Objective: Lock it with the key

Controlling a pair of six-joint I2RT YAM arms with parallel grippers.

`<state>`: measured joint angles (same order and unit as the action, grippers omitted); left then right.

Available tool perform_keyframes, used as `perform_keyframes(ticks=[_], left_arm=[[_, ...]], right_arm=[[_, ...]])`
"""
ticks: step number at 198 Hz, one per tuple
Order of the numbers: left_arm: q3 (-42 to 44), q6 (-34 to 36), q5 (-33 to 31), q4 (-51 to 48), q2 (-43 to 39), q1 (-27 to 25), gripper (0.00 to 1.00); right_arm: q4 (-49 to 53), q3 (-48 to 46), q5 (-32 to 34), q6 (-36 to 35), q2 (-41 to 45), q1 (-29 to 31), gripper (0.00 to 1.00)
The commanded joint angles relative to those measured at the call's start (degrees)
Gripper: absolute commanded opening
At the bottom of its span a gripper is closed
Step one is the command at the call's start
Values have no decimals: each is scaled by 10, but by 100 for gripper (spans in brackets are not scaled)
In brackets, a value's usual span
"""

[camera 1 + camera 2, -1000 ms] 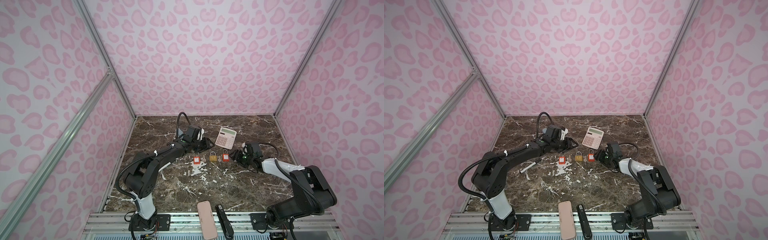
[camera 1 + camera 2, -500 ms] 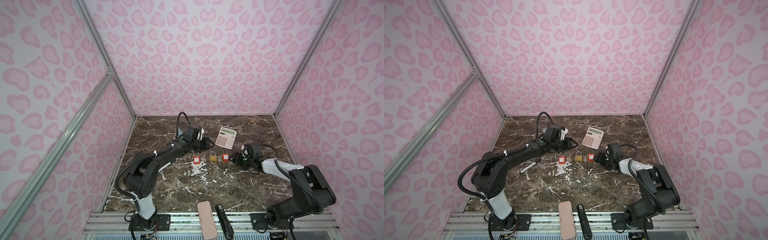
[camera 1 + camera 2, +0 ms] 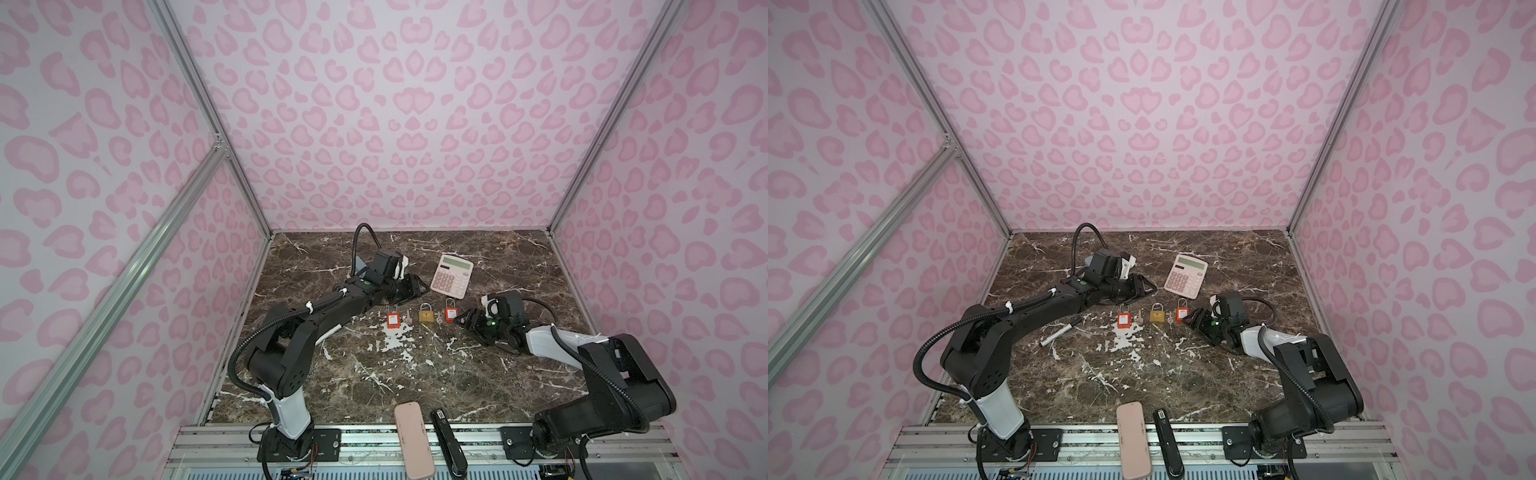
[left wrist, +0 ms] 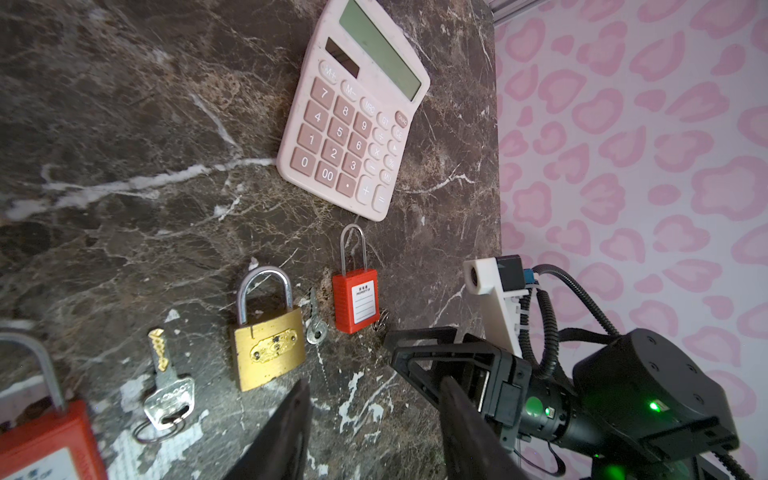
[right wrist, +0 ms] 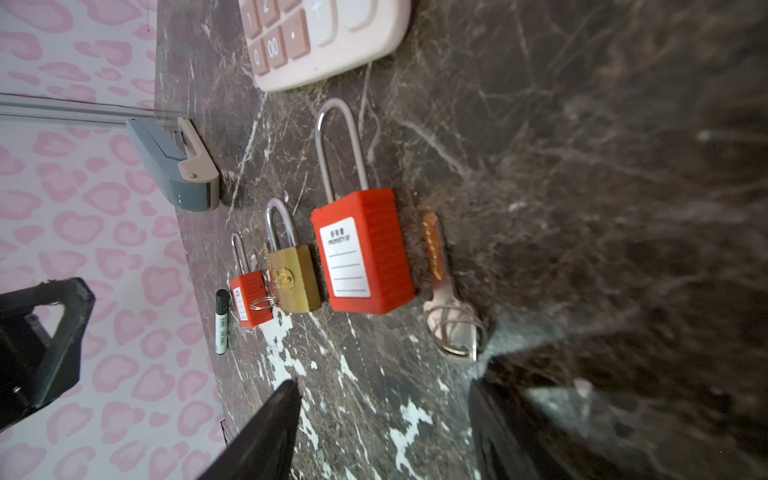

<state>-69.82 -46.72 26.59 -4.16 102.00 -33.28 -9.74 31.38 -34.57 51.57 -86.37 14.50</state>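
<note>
Three padlocks lie in a row on the marble: a red padlock (image 3: 393, 321), a brass padlock (image 3: 425, 316) and a second red padlock (image 3: 450, 314). A key (image 4: 166, 386) lies between the first red one and the brass one. A smaller key (image 4: 316, 324) lies between the brass one and the second red one. A third key (image 5: 440, 282) with a ring lies beside the second red padlock (image 5: 365, 257), just ahead of my right gripper (image 5: 386, 399), which is open and empty. My left gripper (image 3: 415, 286) hovers open behind the row, holding nothing.
A pink calculator (image 3: 453, 276) sits behind the locks. A marker (image 3: 1059, 332) lies under the left arm. A grey and beige object (image 5: 178, 166) rests near the back. A pink case (image 3: 413, 440) and a black stapler (image 3: 449, 442) lie at the front edge.
My right gripper has shifted very slightly near the second red padlock. The left arm, the locks and the keys have stayed put.
</note>
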Motion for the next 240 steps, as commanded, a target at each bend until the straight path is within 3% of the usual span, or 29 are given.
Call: perform_keyframes(ticks=[1,58,153,166,171,177,206,225,240], left_arm=[[-2,0,-1,16,-1,1,52],[0,-1,-2,17,-2,1,52],[-4,-1,5,17,-6,8,52],[-5,5,2,12,-14,14,60],[-5,6,0,10,-18,18,82],[-3,5,-2,9,-22,24,100],[11,8,-12,7,-49,61,97],[24,29,-41,3,-88,86,97],[55,54,-109,10,-145,102,97]], right_arm=[[-34,-10,-14,21,-10,-1,66],[-102,-15,-18,50,-44,-4,65],[-106,-3,-41,38,-56,-32,64],[-86,-6,-44,24,-41,-37,64],[-75,-6,-43,19,-32,-41,64],[-64,-6,-42,13,-22,-46,65],[11,8,-41,-20,52,-86,71],[98,40,-2,-74,110,-109,76],[153,60,66,-123,148,-121,95]])
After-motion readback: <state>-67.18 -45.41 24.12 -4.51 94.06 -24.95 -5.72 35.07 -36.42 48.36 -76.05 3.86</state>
